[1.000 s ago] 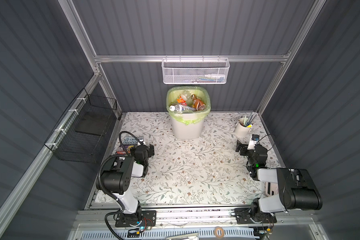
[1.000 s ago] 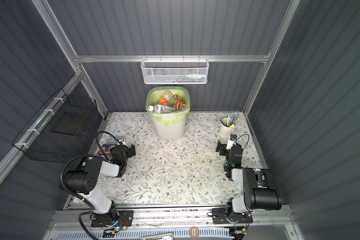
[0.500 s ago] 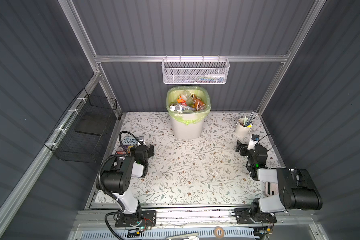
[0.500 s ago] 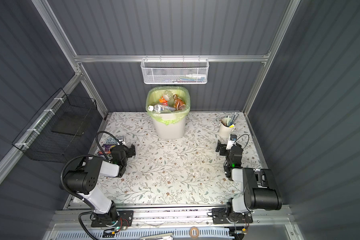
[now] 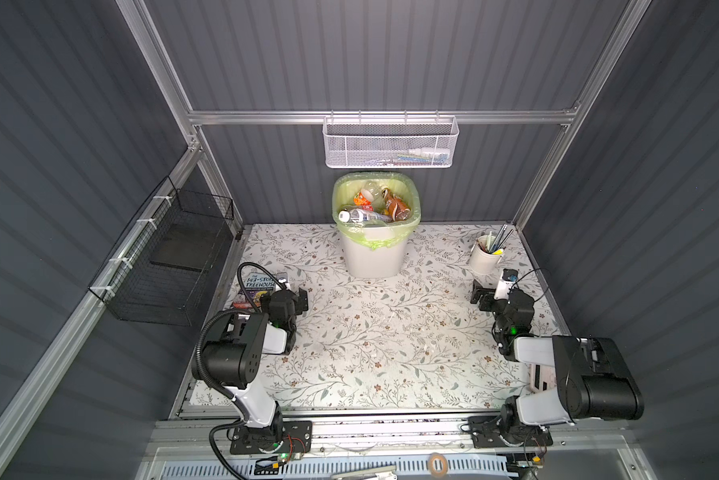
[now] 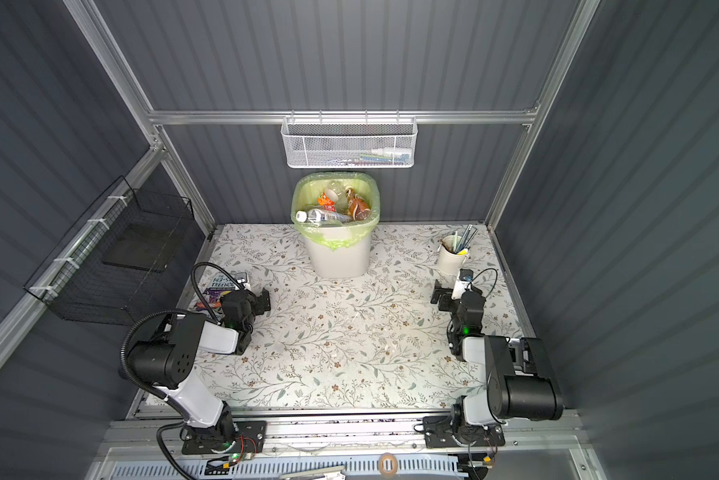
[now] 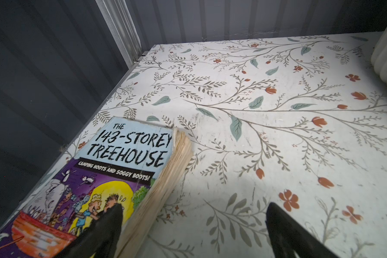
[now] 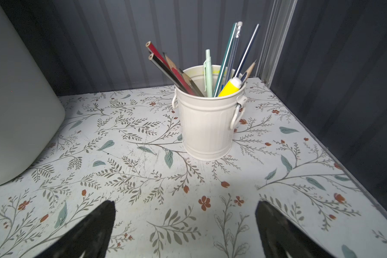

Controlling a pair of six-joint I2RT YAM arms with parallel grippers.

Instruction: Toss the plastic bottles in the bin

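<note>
- Clear plastic bottles [image 5: 366, 215] lie heaped in the bin [image 5: 374, 259], a white wastebasket lined with a light green bag [image 5: 362, 237]. It stands at 12 o'clock on the floral table [image 5: 391, 353]. A white-capped bottle lies across the top of the pile, with orange and brown labels behind it.
- Step in hand: no bottle shows on the table in either top view or in either wrist view. The task therefore appears to be at its end, with nothing left to collect.
- Left gripper [image 7: 193, 207]: low at 9 o'clock, jaws spread wide and empty. In the wrist view one finger overlaps the cover of a paperback book [image 7: 125, 156].
- Right gripper [image 8: 186, 203]: low at 3 o'clock, jaws spread wide and empty, facing a cream pail of pencils and pens [image 8: 207, 127] at about 2 o'clock.
- Next move: probably only a check of the ground hidden under the two arms. A bottle found there would need a grasp across its body and a carry to 12 o'clock.
- Surroundings: a white mesh basket [image 5: 389, 143] hangs just above and behind the bin and limits a high approach. A black wire basket [image 5: 171, 266] hangs on the wall at about 10 o'clock, well clear. The book and the pail are not task items.
</note>
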